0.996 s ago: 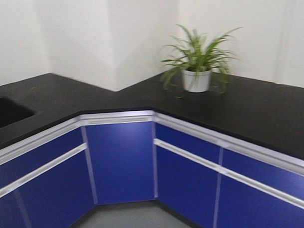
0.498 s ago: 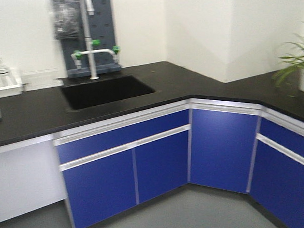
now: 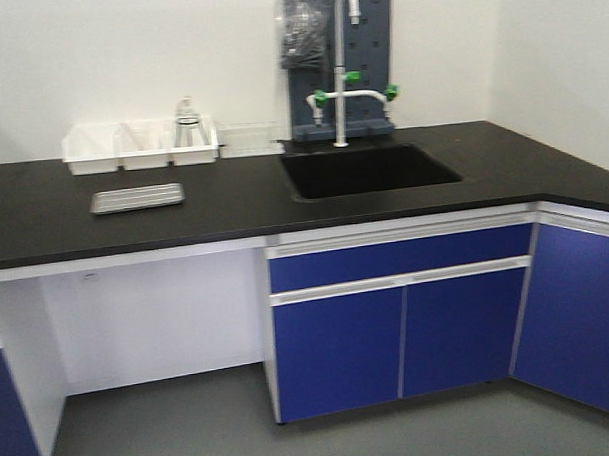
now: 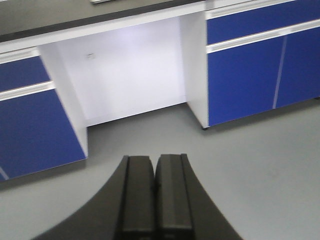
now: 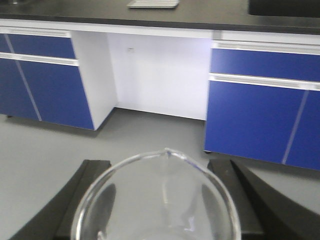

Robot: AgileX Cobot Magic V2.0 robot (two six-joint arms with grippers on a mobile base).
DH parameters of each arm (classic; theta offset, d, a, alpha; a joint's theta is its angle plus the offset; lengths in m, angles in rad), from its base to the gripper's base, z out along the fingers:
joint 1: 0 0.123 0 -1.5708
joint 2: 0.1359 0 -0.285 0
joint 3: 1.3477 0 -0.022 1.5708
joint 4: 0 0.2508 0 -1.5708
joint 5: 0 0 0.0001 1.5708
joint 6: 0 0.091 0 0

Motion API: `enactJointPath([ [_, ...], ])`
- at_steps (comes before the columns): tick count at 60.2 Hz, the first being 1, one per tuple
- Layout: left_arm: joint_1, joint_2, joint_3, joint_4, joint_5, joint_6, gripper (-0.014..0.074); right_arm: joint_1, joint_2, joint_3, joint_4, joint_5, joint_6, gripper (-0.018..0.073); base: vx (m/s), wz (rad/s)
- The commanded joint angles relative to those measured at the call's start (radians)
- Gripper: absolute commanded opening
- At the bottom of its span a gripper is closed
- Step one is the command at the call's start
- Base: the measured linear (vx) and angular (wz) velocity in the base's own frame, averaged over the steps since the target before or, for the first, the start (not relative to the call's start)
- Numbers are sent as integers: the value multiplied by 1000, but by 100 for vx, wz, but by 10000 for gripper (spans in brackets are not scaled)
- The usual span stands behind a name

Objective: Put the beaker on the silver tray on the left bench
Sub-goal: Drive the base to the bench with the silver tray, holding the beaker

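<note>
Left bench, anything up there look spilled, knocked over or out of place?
Nothing stands out. The silver tray lies flat on the left bench, and the white bins sit in a row against the wall.

The wall [image 3: 128, 54] is plain white. A long black tabletop [image 3: 234, 205] runs along it and turns a corner on the right. A dark sink [image 3: 368, 171] is set into it, with a tall tap [image 3: 339, 87] behind. Below are bright blue cupboard doors [image 3: 398, 335] and one open white gap [image 3: 148, 324]. The floor [image 3: 191, 427] is grey.
</note>
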Motion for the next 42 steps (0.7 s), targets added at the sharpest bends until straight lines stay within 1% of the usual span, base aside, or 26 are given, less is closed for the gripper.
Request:
enactJointPath([
  [1,-8,-7,20,-3,-75,-2,1,-3,-5,-30,0,-82,-4,-11,-2,47],
  [19,-8,-7,20,-3,-75,-2,1,-3,-5,-30,0,-82,-4,-11,6,49],
  [42,-8,-7,20,-3,-75,-2,1,-3,-5,-30,0,-82,-4,-11,19,58],
])
